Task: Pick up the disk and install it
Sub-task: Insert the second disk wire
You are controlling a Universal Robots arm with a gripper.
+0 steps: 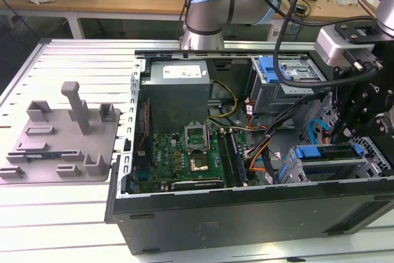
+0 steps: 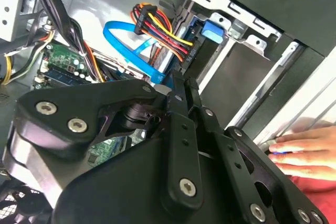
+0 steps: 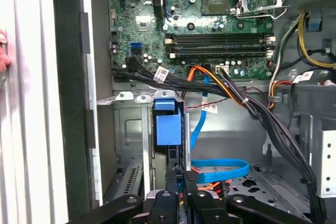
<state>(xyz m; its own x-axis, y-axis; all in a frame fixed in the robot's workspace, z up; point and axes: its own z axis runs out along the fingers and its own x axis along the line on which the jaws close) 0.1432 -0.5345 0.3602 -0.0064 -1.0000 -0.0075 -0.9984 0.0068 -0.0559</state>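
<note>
Inside the open computer case (image 1: 258, 214), at the exterior view's right, we log the disk (image 1: 332, 152): it sits on edge in the silver drive cage (image 1: 363, 167), blue carrier frame uppermost. Our hand (image 1: 341, 129) hangs directly over it, black linkage reaching down toward the frame.

In the first wrist view, the hand (image 3: 181, 179) is near the disk's (image 3: 168, 124) blue frame where it stands in the cage slot (image 3: 136, 129); its fingertips (image 3: 190, 178) lie close together short of the frame, by the cable plugs at the drive's end. Blue flat cable (image 3: 220, 169) and a black cable bundle (image 3: 252, 108) pass beside. Motherboard (image 3: 210, 19) lies beyond.

In the second wrist view, the disk's blue frame (image 2: 212, 30) shows at the cage mouth, red-yellow wiring (image 2: 160, 30) just beside it. A person's hand (image 2: 304, 148) is over the worktop beside the case.

Elsewhere: grey fixture plate (image 1: 61, 133) with upright posts on the worktop (image 1: 55, 214), well apart from the case; power supply (image 1: 178, 90); second blue-fronted bay (image 1: 274, 72).
</note>
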